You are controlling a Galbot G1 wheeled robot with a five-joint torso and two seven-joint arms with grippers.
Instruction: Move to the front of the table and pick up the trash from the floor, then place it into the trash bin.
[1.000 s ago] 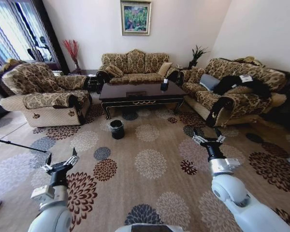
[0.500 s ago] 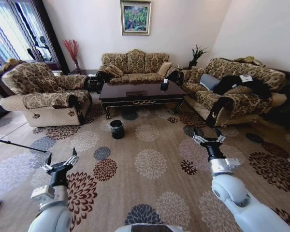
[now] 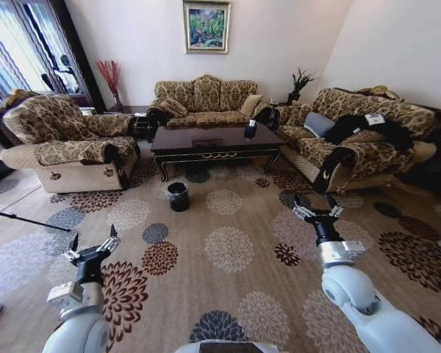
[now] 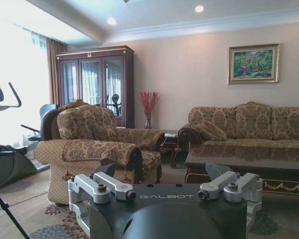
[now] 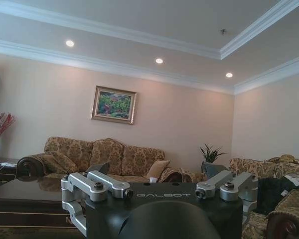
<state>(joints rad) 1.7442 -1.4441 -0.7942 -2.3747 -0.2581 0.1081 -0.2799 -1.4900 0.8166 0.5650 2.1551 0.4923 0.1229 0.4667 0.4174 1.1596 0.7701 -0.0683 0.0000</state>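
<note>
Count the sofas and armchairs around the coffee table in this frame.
3: an armchair to the robot's left of the table, a sofa behind it against the wall, another sofa to the right. More could sit outside the view.

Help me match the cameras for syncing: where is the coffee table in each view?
Head view: coffee table mid-room, before the far sofa.
Left wrist view: coffee table beyond the left gripper, before that sofa.
Right wrist view: its glossy top beyond the right gripper.
Shared landmark: framed painting above the sofa.
</note>
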